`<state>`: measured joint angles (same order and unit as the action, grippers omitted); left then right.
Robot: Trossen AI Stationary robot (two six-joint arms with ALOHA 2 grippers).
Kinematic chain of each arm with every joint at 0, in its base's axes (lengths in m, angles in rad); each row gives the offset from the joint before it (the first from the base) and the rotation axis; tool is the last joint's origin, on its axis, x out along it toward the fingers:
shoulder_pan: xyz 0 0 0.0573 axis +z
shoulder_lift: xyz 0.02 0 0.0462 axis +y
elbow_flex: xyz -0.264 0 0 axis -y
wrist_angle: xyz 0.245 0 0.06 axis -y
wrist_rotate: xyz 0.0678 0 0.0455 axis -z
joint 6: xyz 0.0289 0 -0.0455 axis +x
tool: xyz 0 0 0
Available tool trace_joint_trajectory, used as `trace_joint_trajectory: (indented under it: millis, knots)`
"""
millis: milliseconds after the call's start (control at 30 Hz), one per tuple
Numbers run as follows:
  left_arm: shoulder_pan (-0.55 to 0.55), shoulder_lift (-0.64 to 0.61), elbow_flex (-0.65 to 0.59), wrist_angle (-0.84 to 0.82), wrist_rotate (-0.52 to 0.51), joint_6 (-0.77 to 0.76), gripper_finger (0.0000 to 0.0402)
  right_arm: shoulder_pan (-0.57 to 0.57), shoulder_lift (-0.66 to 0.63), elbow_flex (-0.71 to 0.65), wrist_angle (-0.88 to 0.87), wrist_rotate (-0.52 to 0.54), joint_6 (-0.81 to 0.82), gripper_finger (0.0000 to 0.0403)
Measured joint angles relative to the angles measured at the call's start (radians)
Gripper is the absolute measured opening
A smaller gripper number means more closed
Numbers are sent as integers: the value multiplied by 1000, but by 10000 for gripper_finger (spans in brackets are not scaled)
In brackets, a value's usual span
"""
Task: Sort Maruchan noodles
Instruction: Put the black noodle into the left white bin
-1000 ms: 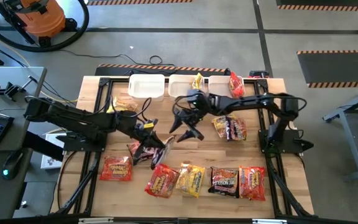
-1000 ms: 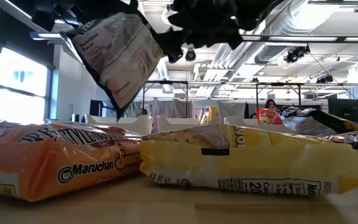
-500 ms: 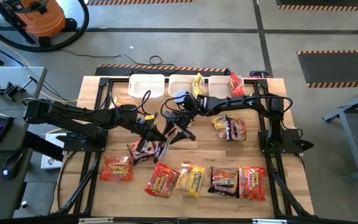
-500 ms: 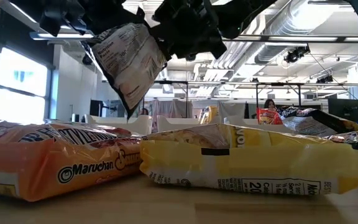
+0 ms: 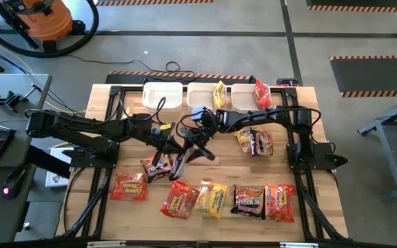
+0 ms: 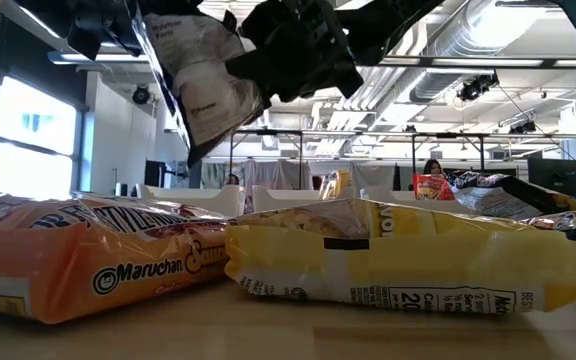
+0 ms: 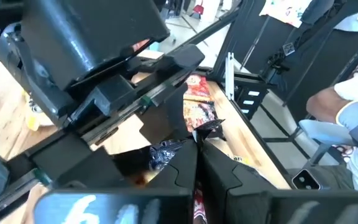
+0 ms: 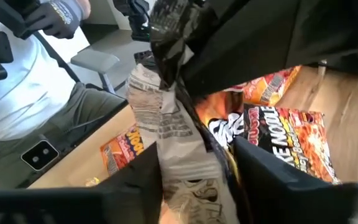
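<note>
A dark Maruchan noodles packet (image 6: 208,90) hangs in the air over the table's middle, its printed back showing. My left gripper (image 5: 173,147) reaches in from the left and is shut on it. My right gripper (image 5: 189,151) comes from the right, and its two fingers (image 8: 272,177) are closed in on the packet's body (image 8: 179,143). Several more packets lie flat in a row near the front edge: red (image 5: 129,186), red (image 5: 178,201), yellow (image 5: 211,198), dark (image 5: 248,201) and red (image 5: 279,202). My left gripper pinches the packet's crimped end seal (image 7: 207,127) between its two shut fingers, coming nearly level from the table's left. The packet is lifted clear of the table and hangs tilted. My right gripper has the packet's body (image 8: 185,155) between its two fingers, one on each side, coming from the table's right and slanting a little down. The crinkled wrapper fills the gap between the fingers. The packet stays clear of the table.
Three white bins (image 5: 163,95) (image 5: 202,93) (image 5: 243,95) stand along the far edge, with a yellow packet (image 5: 219,91) and a red one (image 5: 262,94) at them. Two packets (image 5: 253,141) lie mid right and one (image 5: 154,167) under the left arm. A seated person (image 7: 347,112) is beyond the table.
My right gripper has moved toward the table's left and down to the hanging packet, and its wide-spread fingers have drawn in around it. The packet, still held by my left gripper, has tipped and crumpled where the right fingers meet it.
</note>
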<state>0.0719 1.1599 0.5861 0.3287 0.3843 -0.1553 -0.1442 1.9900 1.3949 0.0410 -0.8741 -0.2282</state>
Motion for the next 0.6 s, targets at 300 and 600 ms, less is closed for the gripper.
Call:
trace_joint_trajectory:
  millis: [300,600]
  knots:
    - [24,-82,0,-25,-18,-40,31,-72,-38,-1,-38,2,20,72]
    - [31,-238,2,-75,56,-37,67,-216,-250,-71,-238,193,-112,66]
